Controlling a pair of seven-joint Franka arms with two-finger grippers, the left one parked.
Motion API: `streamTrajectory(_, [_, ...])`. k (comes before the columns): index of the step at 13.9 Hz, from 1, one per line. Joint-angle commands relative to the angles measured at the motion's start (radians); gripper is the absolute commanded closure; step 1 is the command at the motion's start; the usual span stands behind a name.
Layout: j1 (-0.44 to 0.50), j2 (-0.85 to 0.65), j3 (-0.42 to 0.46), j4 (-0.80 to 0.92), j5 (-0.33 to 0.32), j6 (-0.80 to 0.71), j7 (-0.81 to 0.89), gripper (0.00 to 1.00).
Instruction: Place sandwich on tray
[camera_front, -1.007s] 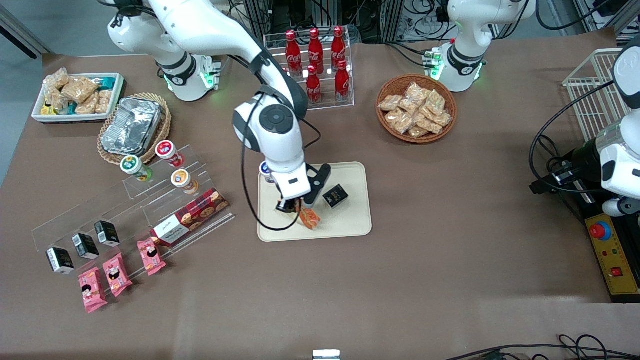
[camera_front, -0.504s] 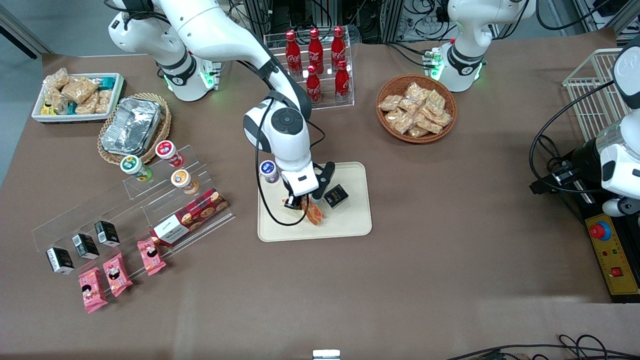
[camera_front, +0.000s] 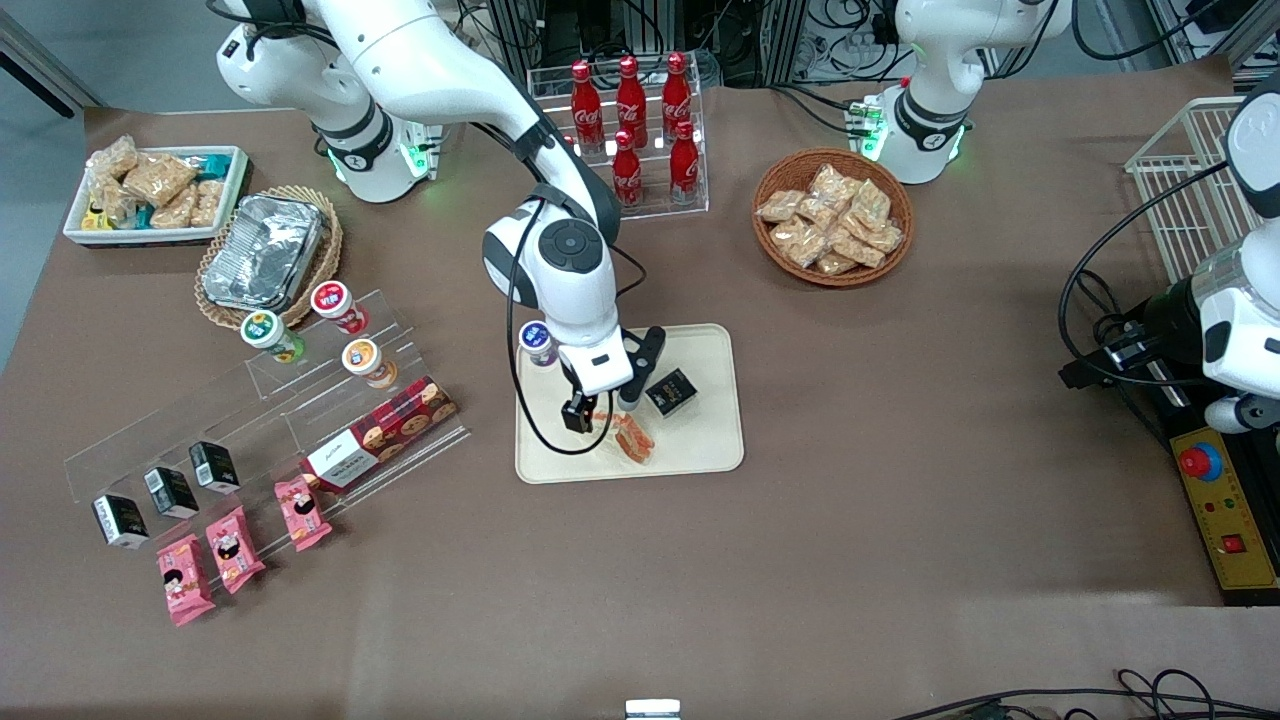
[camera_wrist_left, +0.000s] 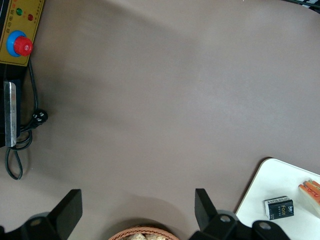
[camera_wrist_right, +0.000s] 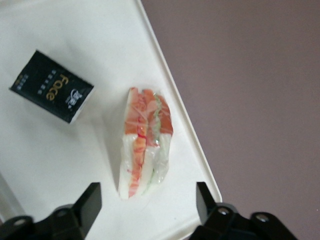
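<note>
Tool (camera_front: 597, 412) w/ fingers spread wide, empty, hovering just above what we see as a clear-wrapped triangular sandwich (camera_front: 634, 440) w/ orange-red & green filling. Sandwich lies on the cream-beige rectangular tray (camera_front: 700, 455), near a small black box (camera_front: 671, 391).

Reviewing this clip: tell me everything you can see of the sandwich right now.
The sandwich is a wedge of pale bread with orange-red and green filling, wrapped in clear plastic. It lies on the cream tray, close to the rim, beside a small black packet. The gripper hangs open above it, not touching.
</note>
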Motion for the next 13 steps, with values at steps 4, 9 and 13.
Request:
streamTrajectory(4, [-0.043,-0.127,-0.02,0.011,0.001,-0.128,0.122,0.01])
streamTrajectory(9, [-0.09,-0.212,-0.065,0.049,0.017,-0.304,0.357,0.01])
streamTrajectory(13, [-0.222,-0.284,-0.048,0.051,0.102,-0.344,0.507,0.01])
